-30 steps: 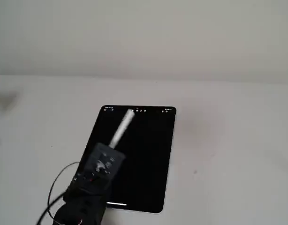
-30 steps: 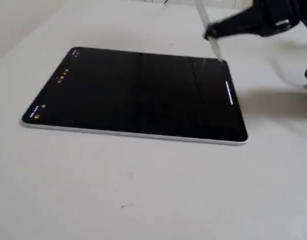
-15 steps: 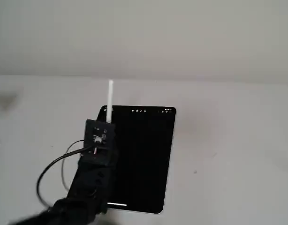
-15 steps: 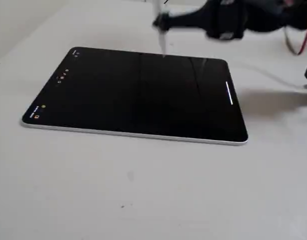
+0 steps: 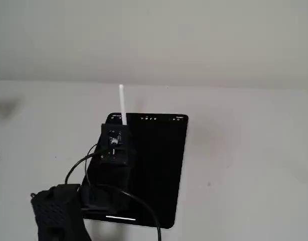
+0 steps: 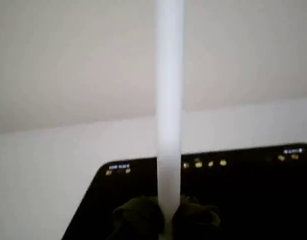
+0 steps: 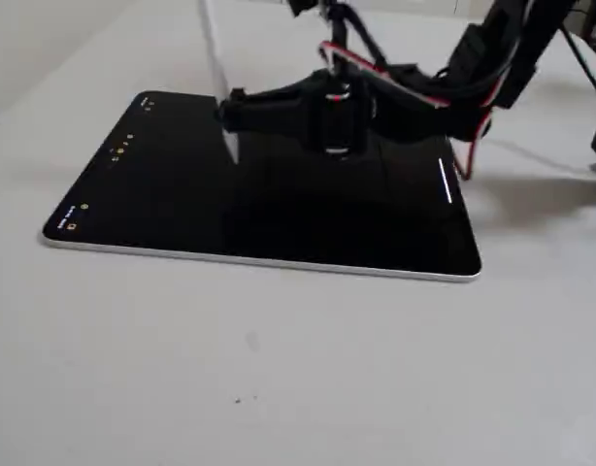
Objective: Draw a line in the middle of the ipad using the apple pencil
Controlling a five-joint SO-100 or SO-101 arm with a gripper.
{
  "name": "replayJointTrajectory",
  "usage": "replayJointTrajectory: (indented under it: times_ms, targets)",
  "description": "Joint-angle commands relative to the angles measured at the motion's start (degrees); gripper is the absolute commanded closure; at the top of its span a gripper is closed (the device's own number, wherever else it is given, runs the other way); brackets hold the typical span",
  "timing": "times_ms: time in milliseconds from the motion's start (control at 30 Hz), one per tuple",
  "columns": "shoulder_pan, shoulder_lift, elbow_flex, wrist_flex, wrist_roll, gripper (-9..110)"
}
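The ipad point(image 5: 159, 170) lies flat on the white table, its tiny icons along the far short edge; it also shows in the wrist view point(image 6: 253, 200) and in the other fixed view point(image 7: 162, 194). My gripper point(image 5: 119, 131) point(image 7: 230, 112) point(image 6: 168, 215) is shut on the apple pencil point(image 5: 122, 103) point(image 6: 168, 100) point(image 7: 214, 58), held nearly upright over the screen's left part near the icon edge. Its lower tip is at or just above the glass; I cannot tell if it touches. A short thin white line point(image 7: 446, 183) point(image 5: 120, 218) shows near the opposite short edge.
The black arm point(image 5: 58, 211) with its cables point(image 7: 405, 87) reaches over the tablet's near end. A plain wall point(image 5: 154, 40) stands behind the table. White tabletop point(image 5: 244, 165) surrounds the tablet.
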Motion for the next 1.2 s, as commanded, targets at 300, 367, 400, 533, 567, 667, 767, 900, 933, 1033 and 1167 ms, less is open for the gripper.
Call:
replayJointTrajectory:
  times_ms: [300,367,400,533,567,667,767,900,933,1033,1167]
  targets:
    - [1.49,-6.77,-13.18,0.7,-2.55,102]
    - [1.85,-7.29,-13.71,1.41,-2.64,102]
    - [1.93,-7.29,-13.71,1.58,-2.55,102]
    - [1.93,-7.38,-13.71,1.67,-2.64,102]
    - [1.93,-7.38,-13.71,1.67,-2.64,102]
    - [1.93,-7.47,-13.18,1.05,-2.81,102]
    - [1.93,-8.17,-13.18,-0.18,-3.34,102]
    - [2.02,-8.26,-12.57,-0.79,-3.78,102]
    - [1.93,-8.26,-12.3,-1.05,-3.87,102]
    - [1.76,-8.26,-11.25,-1.85,-4.13,102]
    - [1.32,-8.26,-9.23,-3.96,-4.57,102]
